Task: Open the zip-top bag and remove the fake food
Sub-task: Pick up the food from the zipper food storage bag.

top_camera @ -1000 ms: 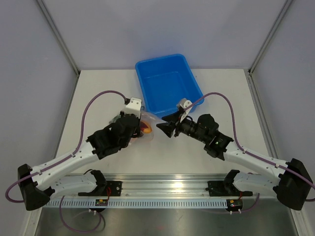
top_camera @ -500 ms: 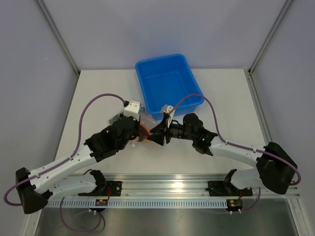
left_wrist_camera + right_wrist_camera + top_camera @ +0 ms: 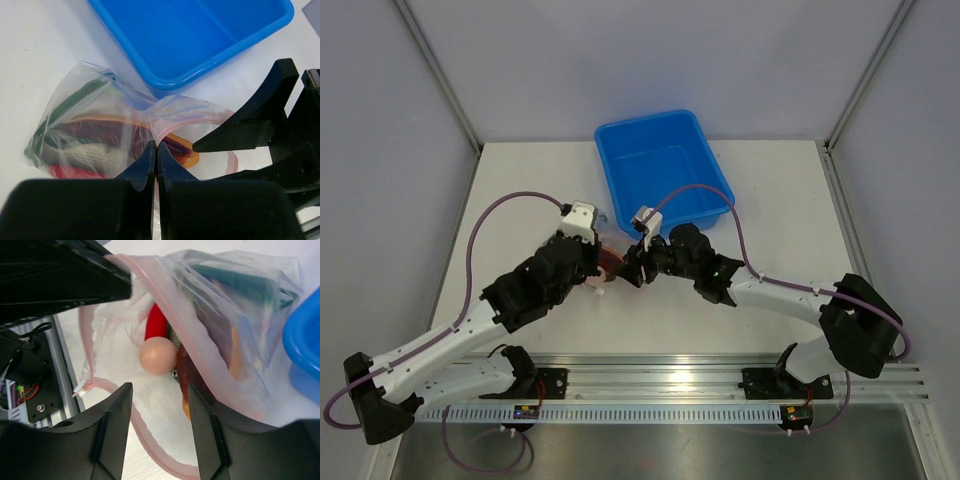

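Note:
The zip-top bag (image 3: pixel 100 115) lies on the white table just in front of the blue tub, its pinkish zip strip (image 3: pixel 150 285) spread open. My left gripper (image 3: pixel 156 150) is shut on the bag's rim and holds the mouth up; in the top view (image 3: pixel 600 264) it sits at the bag. My right gripper (image 3: pixel 160 390) is open, with both fingers at the open mouth and nothing between them. The fake food inside shows a pale pink egg (image 3: pixel 157 355), a red chilli (image 3: pixel 156 322), a long dark-red piece with an orange edge (image 3: pixel 184 154) and a green onion (image 3: pixel 75 100).
The blue tub (image 3: pixel 660 165) stands just behind the bag and shows nothing inside; its rim is close to the right gripper (image 3: pixel 305 340). The right gripper's black fingers (image 3: pixel 250 130) fill the right side of the left wrist view. A metal rail (image 3: pixel 660 385) runs along the near edge.
My right arm has moved left, bringing its open gripper from beside the tub into the bag's mouth. My left gripper has stayed nearly in place, still holding the bag.

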You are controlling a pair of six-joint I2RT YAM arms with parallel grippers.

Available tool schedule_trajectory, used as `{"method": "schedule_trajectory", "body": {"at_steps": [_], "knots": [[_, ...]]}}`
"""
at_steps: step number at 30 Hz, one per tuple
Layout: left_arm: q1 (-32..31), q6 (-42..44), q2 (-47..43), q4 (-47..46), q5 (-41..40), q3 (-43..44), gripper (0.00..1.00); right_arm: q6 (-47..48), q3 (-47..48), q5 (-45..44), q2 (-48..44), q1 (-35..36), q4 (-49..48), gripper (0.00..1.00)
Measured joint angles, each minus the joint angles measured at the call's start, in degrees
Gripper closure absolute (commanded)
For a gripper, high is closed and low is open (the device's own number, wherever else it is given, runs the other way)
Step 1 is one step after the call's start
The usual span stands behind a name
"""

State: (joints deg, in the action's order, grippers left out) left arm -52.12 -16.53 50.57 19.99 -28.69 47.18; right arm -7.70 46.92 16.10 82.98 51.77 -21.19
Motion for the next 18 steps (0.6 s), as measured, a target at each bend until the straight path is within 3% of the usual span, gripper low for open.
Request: {"method": "schedule_trajectory", "body": {"at_steps": [11,18], "knots": [[4.46,-1.03,-1.09,-0.46,3.41,-1.31,1.00,3.26,3.15,-9.55,2.03,0.81,7.80,0.48],[5.14,-1.31,-2.27,-0.79,5.29,-2.01,1.00,10.60,7.52,-17.05,6.25,7.56,12.02,0.44]]}}
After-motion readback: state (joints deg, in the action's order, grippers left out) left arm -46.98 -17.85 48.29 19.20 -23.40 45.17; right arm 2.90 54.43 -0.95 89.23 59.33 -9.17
